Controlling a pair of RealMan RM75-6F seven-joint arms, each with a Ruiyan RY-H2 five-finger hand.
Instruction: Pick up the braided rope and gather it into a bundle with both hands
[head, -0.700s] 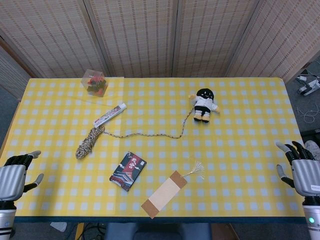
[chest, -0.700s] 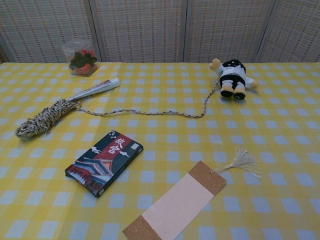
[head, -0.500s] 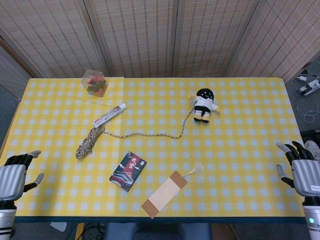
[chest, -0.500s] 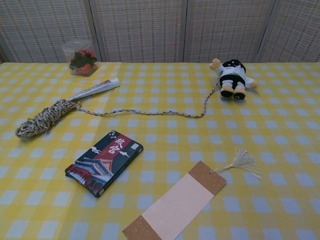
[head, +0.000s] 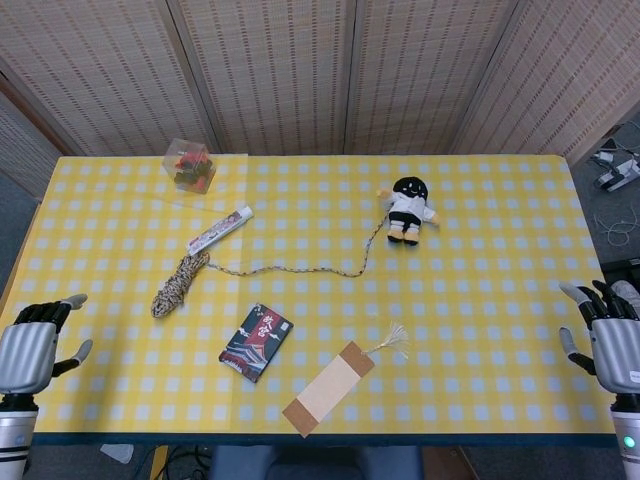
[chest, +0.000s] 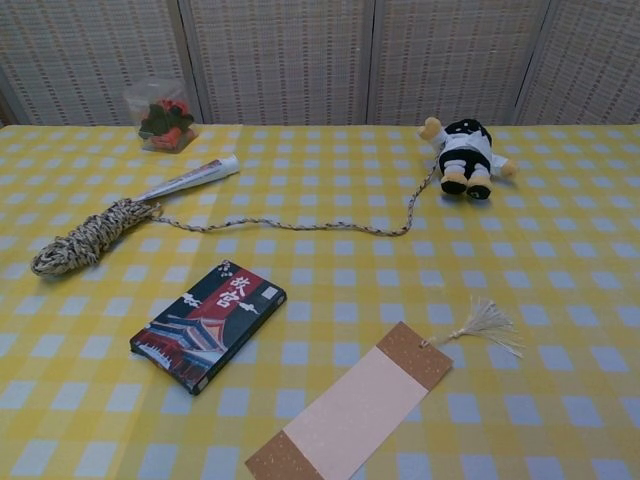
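So the left hand (head: 30, 352) is parked at the near left corner of the table (head: 500, 250), fingers loosely apart and nothing in it, and the right hand (head: 605, 340) is doing the same thing over at the near right edge, open and empty too. Neither shows up in the chest view at all. From the left hand the braided rope (head: 178, 284) lies up and inward, not that far off, while from the right hand it's way across the table, so I'd say the left one is clearly the nearer to the bunched end. The rope's coiled part sits on the left side of the yellow checked cloth, slanting from lower left to upper right, with its top end just beside a capped squeeze tube (head: 219, 230). From there a single thin strand runs roughly sideways toward the middle, then curves up to end right next to the little plush doll (head: 408, 210), possibly touching it, can't tell. So the long axis overall is left to right, thick end left, loose tail right. Looks-wise it's a speckled cream and dark braid, fairly thin, and the bundle is loose and floppy. My guess is the left hand goes for the coil and the right has to reach far in for the tail near the doll.
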